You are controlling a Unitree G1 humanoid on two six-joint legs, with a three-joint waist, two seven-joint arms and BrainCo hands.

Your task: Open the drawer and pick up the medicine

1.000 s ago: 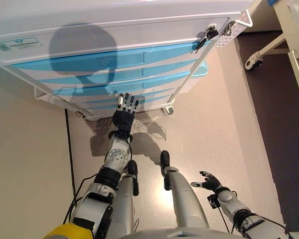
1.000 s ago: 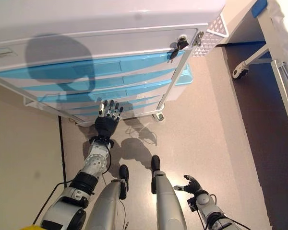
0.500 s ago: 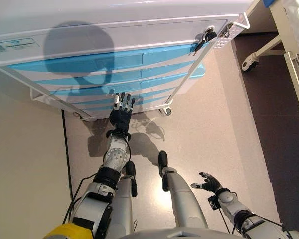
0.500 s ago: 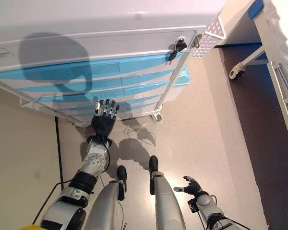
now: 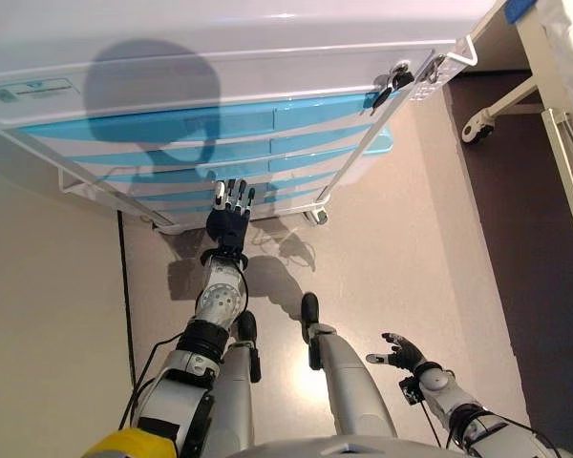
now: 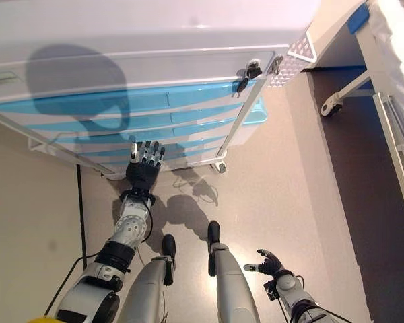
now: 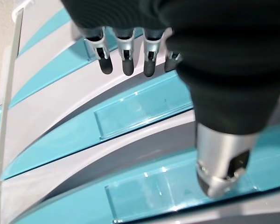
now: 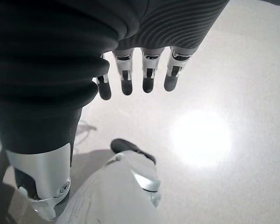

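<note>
A white cabinet (image 5: 220, 57) with several light blue drawers (image 5: 191, 122) stands before me; all drawers look shut. No medicine shows in any view. My left hand (image 5: 229, 212) is raised, fingers straight, close in front of the lower drawers. In the left wrist view its fingers (image 7: 126, 60) point at the blue drawer fronts (image 7: 144, 107) without touching them. My right hand (image 5: 401, 351) hangs low at the lower right, fingers relaxed and holding nothing; its fingers show straight over bare floor in the right wrist view (image 8: 140, 70).
The cabinet stands on castors (image 5: 317, 216) and has keys (image 5: 393, 78) in a lock at its upper right corner. A bed frame with a wheel (image 5: 475, 129) stands at the right. A beige wall (image 5: 38, 315) lies to the left.
My left hand has moved slightly up and left along the lower drawers. The camera has shifted a little. My right hand has stayed in place.
</note>
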